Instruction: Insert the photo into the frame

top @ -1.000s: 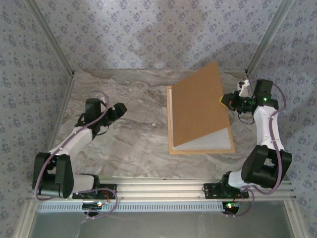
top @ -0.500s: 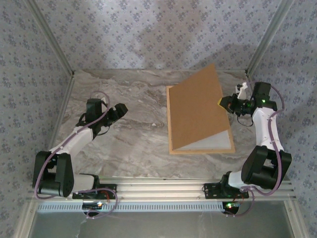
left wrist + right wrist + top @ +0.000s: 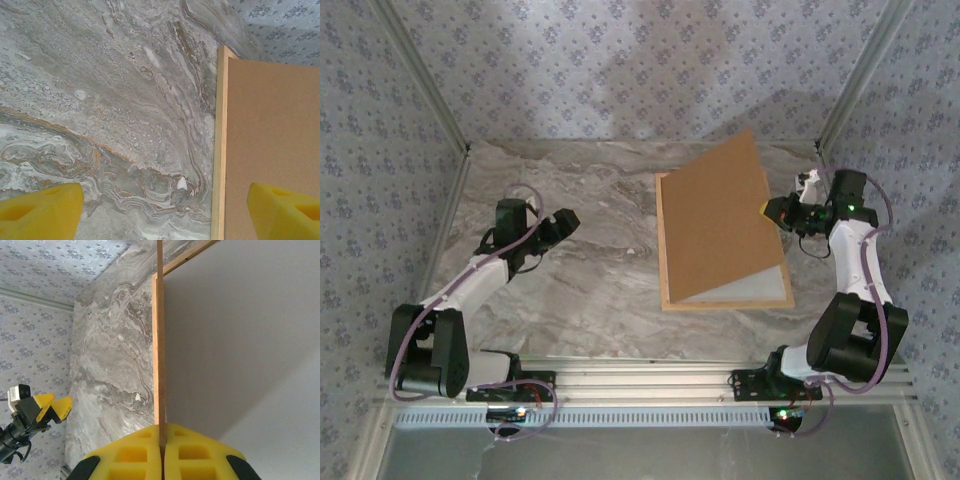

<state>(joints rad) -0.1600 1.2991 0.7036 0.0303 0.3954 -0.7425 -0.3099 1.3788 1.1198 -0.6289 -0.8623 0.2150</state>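
Note:
The frame [image 3: 661, 240] of light wood lies flat on the marble table, right of centre. My right gripper [image 3: 767, 207] is shut on the right edge of the brown backing board [image 3: 720, 220] and holds it tilted up, its left edge still down in the frame. In the right wrist view the thin board [image 3: 161, 390] runs straight out from between the yellow fingertips [image 3: 135, 455]. A pale white surface [image 3: 750, 288] lies in the frame under the board; I cannot tell whether it is the photo. My left gripper [image 3: 565, 220] hovers open left of the frame, its rim [image 3: 218, 150] showing between the fingers in the left wrist view.
Patterned walls and metal posts [image 3: 850, 80] close in the table on three sides. Bare marble [image 3: 590, 280] stretches between the left arm and the frame. The right arm's elbow [image 3: 850, 330] stands near the frame's lower right corner.
My right gripper has edged slightly left and down with the board's edge, and the board's tilt looks about the same. The left arm has hardly moved.

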